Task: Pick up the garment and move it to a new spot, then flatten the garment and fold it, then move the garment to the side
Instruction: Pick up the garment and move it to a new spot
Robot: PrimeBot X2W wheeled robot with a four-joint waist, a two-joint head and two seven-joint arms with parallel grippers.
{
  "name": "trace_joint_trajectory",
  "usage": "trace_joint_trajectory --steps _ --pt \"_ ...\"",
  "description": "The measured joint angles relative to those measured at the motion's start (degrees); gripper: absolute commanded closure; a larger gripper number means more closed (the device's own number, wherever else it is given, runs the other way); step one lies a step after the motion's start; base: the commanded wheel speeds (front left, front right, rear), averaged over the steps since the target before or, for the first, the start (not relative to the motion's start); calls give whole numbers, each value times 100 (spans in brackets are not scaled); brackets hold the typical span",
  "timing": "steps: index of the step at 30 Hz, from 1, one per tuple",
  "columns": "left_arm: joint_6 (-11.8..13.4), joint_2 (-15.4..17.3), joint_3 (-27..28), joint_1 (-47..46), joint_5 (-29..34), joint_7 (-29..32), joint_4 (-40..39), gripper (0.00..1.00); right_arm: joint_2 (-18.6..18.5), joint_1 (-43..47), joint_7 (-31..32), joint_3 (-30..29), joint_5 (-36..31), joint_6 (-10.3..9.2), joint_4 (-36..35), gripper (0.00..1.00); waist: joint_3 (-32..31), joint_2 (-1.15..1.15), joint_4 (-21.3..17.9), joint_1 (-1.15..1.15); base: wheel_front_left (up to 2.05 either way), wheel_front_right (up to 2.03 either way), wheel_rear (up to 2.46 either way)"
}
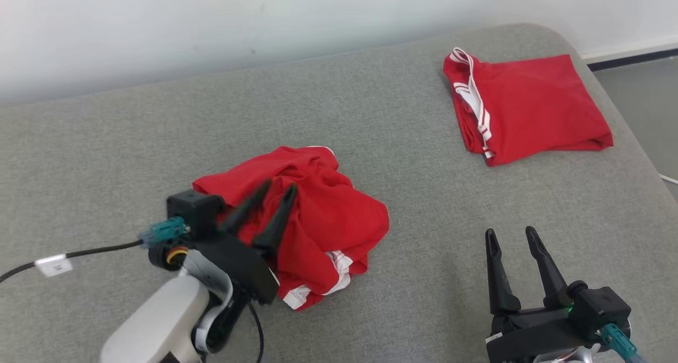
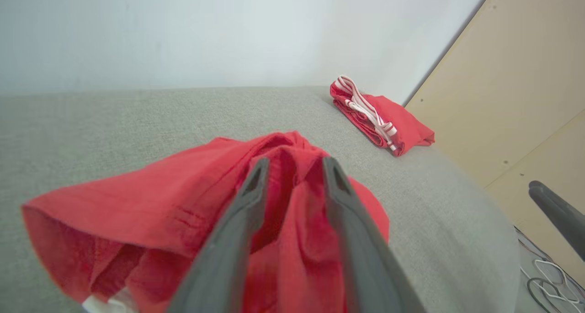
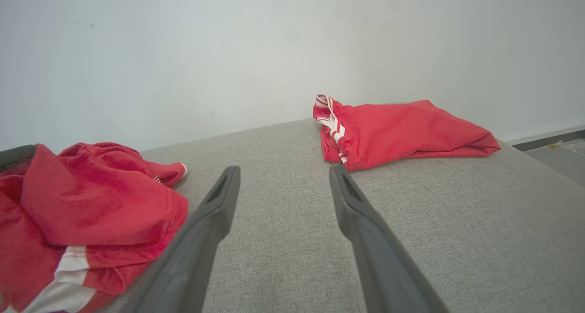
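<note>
A grey cushion [image 1: 371, 114] fills the view below a pale wall [image 1: 212, 24]. At its far right corner lies a folded garment [image 1: 535, 108], red with white stripes along one edge. The garment [image 1: 339, 214], also red with white trim, sits crumpled in a heap near the cushion's middle front, well apart from the folded one. The left gripper [image 1: 278, 185] is over the heap's left side, fingers parted, with cloth showing in the gap. The right gripper [image 1: 511, 231] is over bare cushion to the right of the heap, fingers spread wide with nothing between them.
</note>
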Motion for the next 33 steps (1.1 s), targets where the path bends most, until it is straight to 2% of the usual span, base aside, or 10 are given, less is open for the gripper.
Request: trace_joint_trajectory --steps 4,9,13,18,25,28,33 --pt "65 -10 299 -119 55 -508 -46 0 1 -6 0 3 12 0 -7 0 -87 0 121 0 0 0 0" --pt "270 123 686 -74 385 -736 -276 0 1 -9 0 -14 11 0 -18 0 -224 0 326 0 0 0 0" --pt "535 298 1220 226 1127 -776 -824 0 0 -9 0 -36 -12 0 -35 0 -345 0 501 0 0 0 0" --pt "667 303 1970 1129 1897 -776 -1416 0 1 -9 0 -62 -82 0 -76 0 -448 0 711 0 0 0 0" --pt "611 57 3016 2383 2601 -776 -1790 0 1 75 0 -208 -133 0 -140 0 -553 0 895 -1 0 0 0" --pt "527 -138 3378 2808 2894 -776 -1842 0 0 142 0 -237 -142 0 -146 0 -592 0 968 0 0 0 0" --pt "322 -649 3979 3458 3332 -776 -1764 0 2 318 0 -241 -146 0 -122 0 -733 0 1055 -1 0 0 0"
